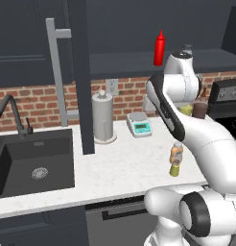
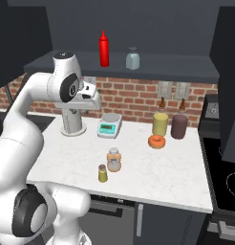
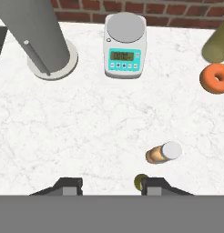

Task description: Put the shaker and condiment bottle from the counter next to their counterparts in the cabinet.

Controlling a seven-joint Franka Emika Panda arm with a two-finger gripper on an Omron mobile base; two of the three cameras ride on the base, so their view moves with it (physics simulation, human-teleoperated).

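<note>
The orange-tan condiment bottle (image 2: 113, 159) with its pale grey cap stands on the white marble counter (image 2: 153, 172). The small yellow-green shaker (image 2: 102, 173) stands just in front of it. My gripper (image 3: 111, 185) hangs open high above the counter, looking down. In the hand view the condiment bottle (image 3: 163, 152) lies ahead and to the right, and the shaker (image 3: 141, 181) peeks out beside the right fingertip (image 3: 152, 184). On the shelf of the open dark cabinet (image 2: 162, 67) stand the red squeeze bottle (image 2: 104, 49) and the pale blue-grey shaker (image 2: 133, 59).
A kitchen scale (image 2: 110, 125) and a paper-towel holder (image 1: 102, 117) stand near the brick wall. A donut (image 2: 157, 141), a yellow canister (image 2: 160, 123) and a dark canister (image 2: 179, 126) sit to the right. The open cabinet door with its grey handle (image 1: 57, 72) hangs over the counter; the black sink (image 1: 33, 161) lies left.
</note>
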